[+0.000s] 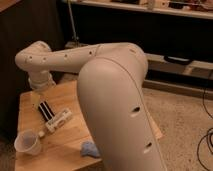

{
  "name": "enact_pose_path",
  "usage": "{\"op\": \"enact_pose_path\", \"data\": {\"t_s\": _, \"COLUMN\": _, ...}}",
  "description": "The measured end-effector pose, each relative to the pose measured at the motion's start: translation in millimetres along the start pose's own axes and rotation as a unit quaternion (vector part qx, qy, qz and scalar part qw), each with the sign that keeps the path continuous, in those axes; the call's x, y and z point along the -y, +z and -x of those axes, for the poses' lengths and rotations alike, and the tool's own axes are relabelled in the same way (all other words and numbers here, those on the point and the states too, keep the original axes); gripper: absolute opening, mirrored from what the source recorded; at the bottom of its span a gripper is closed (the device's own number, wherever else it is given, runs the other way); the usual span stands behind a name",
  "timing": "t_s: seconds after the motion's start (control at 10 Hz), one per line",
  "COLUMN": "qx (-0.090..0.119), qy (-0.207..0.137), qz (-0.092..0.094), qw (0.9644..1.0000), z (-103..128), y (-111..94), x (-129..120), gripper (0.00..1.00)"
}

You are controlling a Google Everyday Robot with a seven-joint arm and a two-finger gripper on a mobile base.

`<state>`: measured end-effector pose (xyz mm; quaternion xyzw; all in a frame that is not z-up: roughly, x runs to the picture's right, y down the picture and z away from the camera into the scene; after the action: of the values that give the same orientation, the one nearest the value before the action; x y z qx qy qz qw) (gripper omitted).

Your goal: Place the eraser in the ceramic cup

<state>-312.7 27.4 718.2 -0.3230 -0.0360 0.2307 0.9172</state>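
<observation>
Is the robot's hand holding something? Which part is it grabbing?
I can't tell. The gripper hangs at the far end of the eraser, which seems to lie flat on the table. Whether it has hold of that end doesn't show.
</observation>
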Motion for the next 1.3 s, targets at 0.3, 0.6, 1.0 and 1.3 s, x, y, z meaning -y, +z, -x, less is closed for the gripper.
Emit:
{"op": "enact_pose_path", "data": {"t_s": 0.3, "qx": 0.016, "qy": 0.014, "qz": -0.007, "qw": 0.9997, "z": 2, "y": 1, "x": 3, "gripper": 0.8}}
{"op": "enact_pose_path", "data": {"t_s": 0.6, "qx": 0.107, "qy": 0.078, "qz": -0.062, "qw": 0.9892, "z": 28, "y": 3, "x": 30, "gripper": 0.8}}
{"op": "enact_pose_path", "data": {"t_s": 1.0, "qx": 0.095, "qy": 0.072, "qz": -0.058, "qw": 0.9911, "z": 85, "y": 22, "x": 53, "gripper": 0.8}}
{"op": "enact_pose_path", "data": {"t_s": 1.3, "qx": 0.056, "qy": 0.042, "qz": -0.019, "qw": 0.9973, "z": 131, "y": 55, "x": 52, "gripper": 0.8}}
